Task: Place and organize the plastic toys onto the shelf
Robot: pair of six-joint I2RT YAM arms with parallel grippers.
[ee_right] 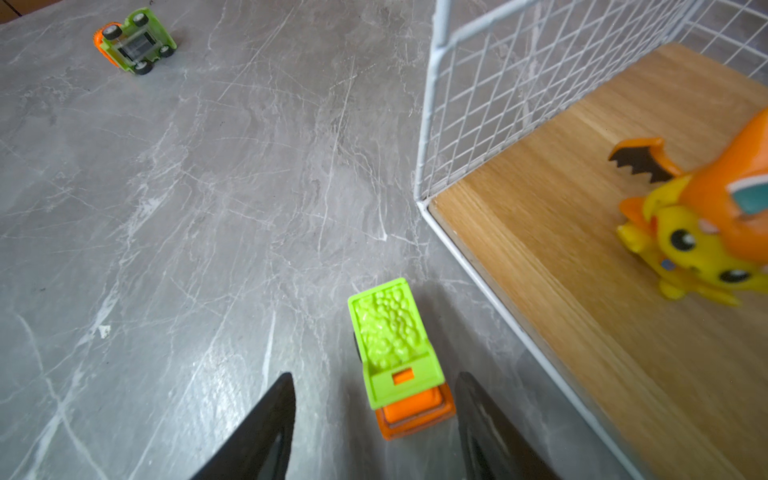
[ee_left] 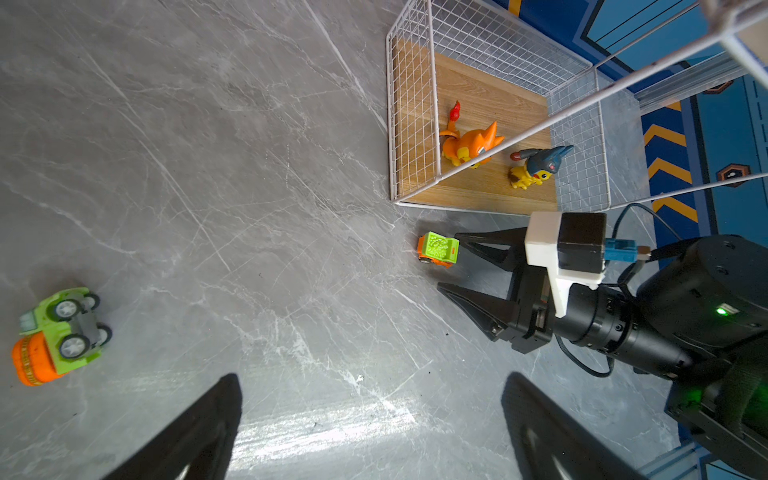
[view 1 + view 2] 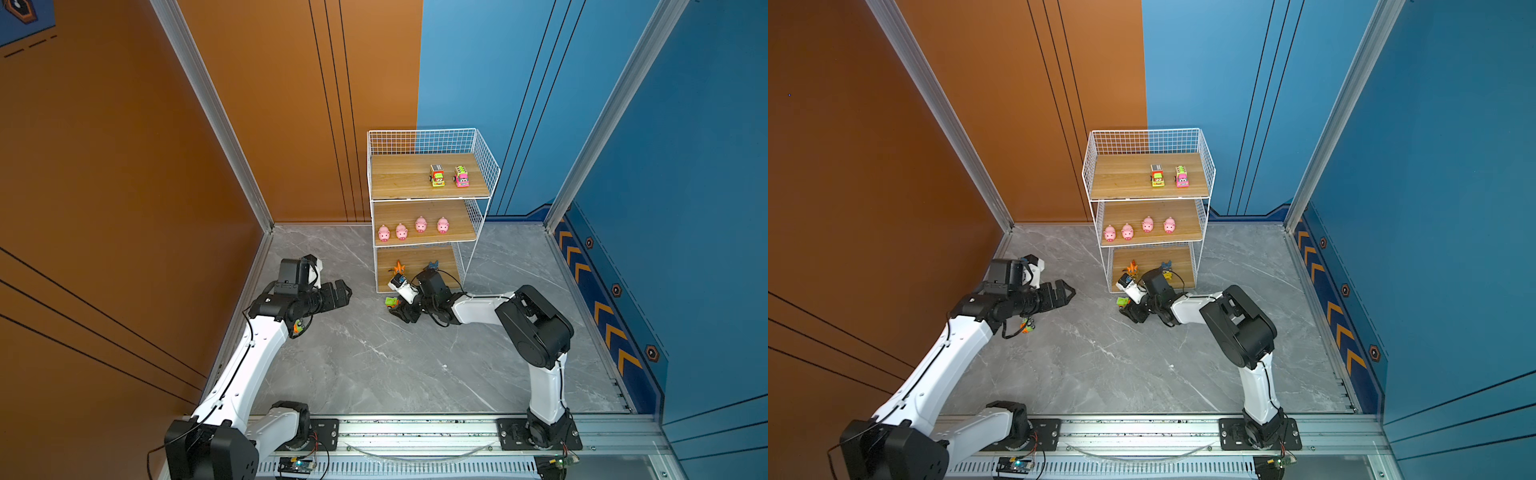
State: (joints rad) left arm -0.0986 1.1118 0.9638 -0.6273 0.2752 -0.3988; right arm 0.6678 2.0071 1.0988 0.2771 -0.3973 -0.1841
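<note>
Grey marbled floor, orange wall, blue wall, wire shelf

Right gripper jaws apart around orange car on floor, just beside shelf corner. Green car overturned, well apart. Orange figure on shelf board.

Left arm and right arm: white link shells, black joint housings. Left end effector and right end effector are black with tapered pointed fingers; thin black cables run nearby.
</note>
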